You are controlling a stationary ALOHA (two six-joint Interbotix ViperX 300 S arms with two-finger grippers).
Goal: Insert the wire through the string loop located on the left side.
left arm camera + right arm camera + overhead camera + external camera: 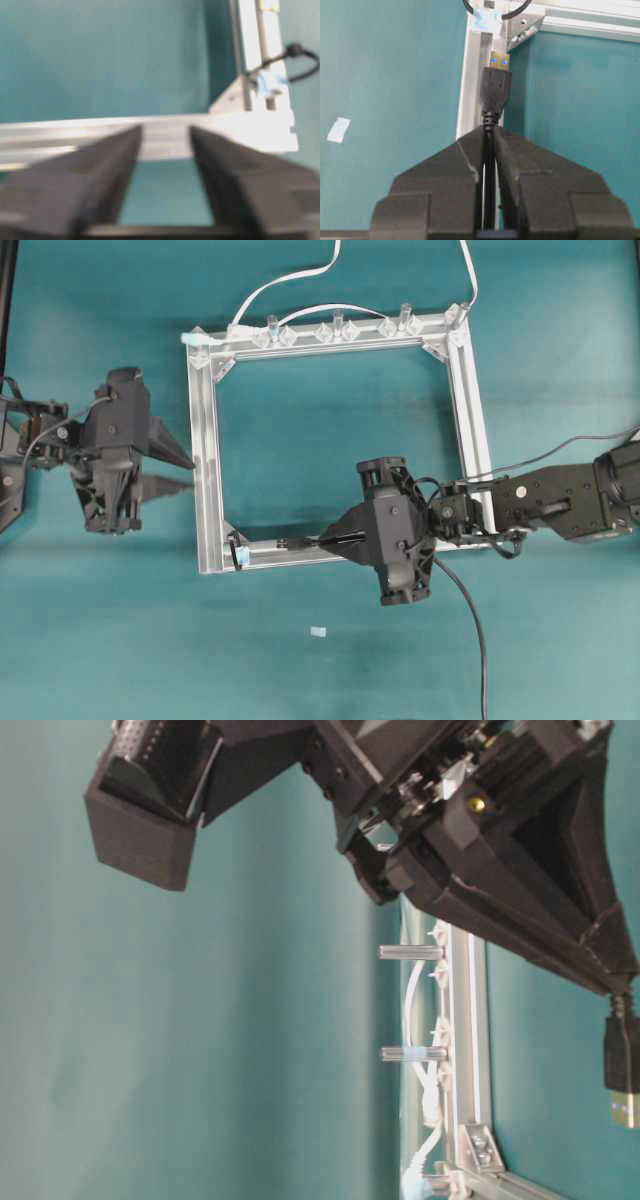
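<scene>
Wire (495, 92) is sitting clamped in the right end effector (490, 145): fingers are pinching the cable just behind the USB plug, metal tip pointing straight ahead of the fingertips. In the overhead view the plug (296, 541) is lying along the bottom rail of the aluminium frame (205, 440), tip aimed at the frame's lower-left corner, cable trailing back past the right end effector (335, 537) and off the bottom edge.

String loop (492, 12) is sitting just ahead of the plug tip, tied at the corner with a pale blue bit; tip is near it but still apart, not through. Overhead, the loop (238, 548) is at the corner, between the two end effectors.

Left end effector (180, 472) is hovering just outside the frame's left rail, fingers apart, gripping nothing. From the left wrist view its fingers (100, 170) are standing spread with the rail crossing ahead of them, loop (287, 70) off to the upper right.

White flat cable (300, 275) is running along the far rail between clear pegs (270, 325). A small white scrap (318, 632) is lying on the teal bench (100, 640) below the frame.
</scene>
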